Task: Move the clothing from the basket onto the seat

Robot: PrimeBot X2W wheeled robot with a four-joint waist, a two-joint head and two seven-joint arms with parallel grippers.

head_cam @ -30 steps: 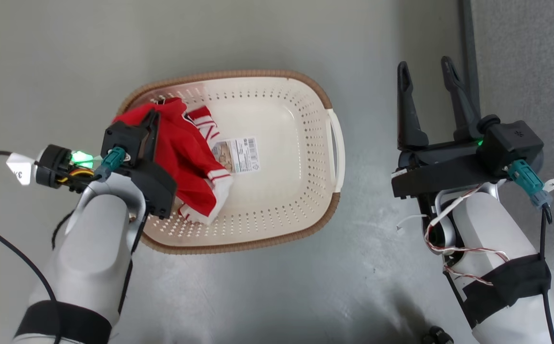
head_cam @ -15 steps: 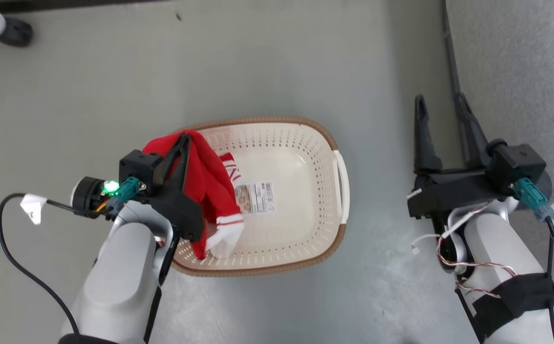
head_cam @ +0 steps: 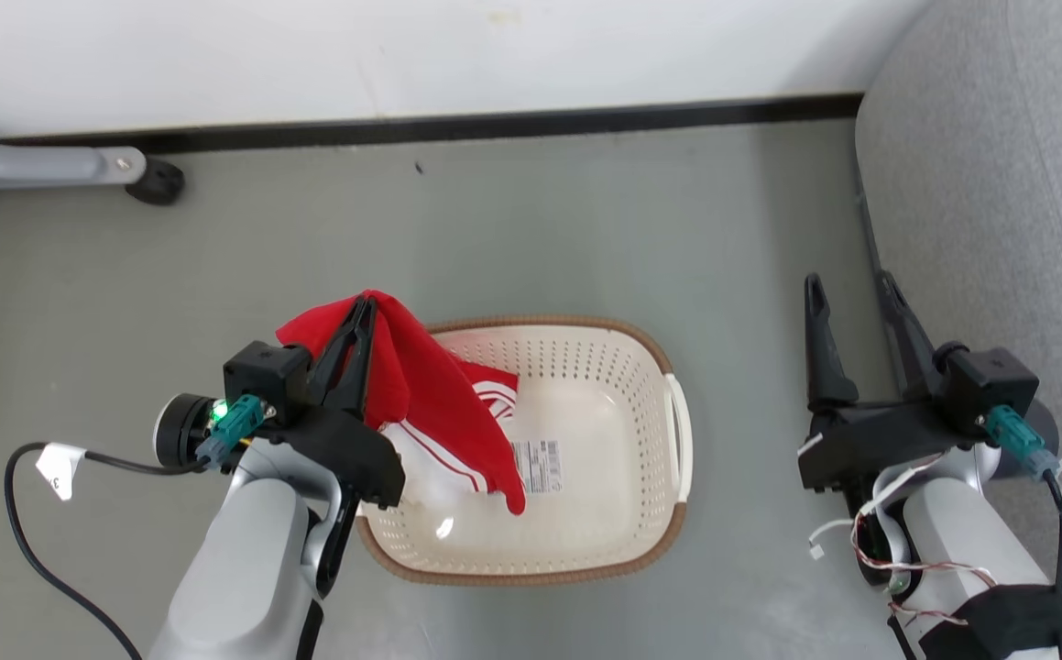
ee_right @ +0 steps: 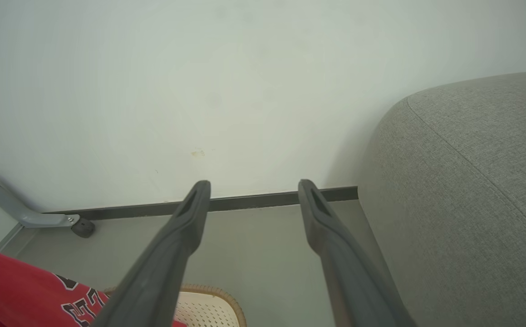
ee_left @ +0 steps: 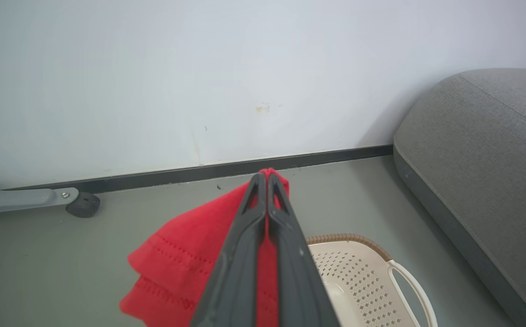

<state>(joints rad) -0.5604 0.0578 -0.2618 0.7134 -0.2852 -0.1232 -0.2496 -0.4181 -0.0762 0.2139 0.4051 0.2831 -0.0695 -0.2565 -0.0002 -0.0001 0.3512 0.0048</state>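
Clothing [head_cam: 430, 403] hangs centre-left, tail over basket [head_cam: 540, 323] | left claw [head_cam: 367, 307] pinched tight on it | right claw [head_cam: 847, 280] spread, empty | lift tail clear of rim before swinging toward seat [head_cam: 998, 183], upper right

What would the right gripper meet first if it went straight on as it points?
Probably the wall at its dark skirting; the right gripper looks clear of the seat, though depth is unclear.
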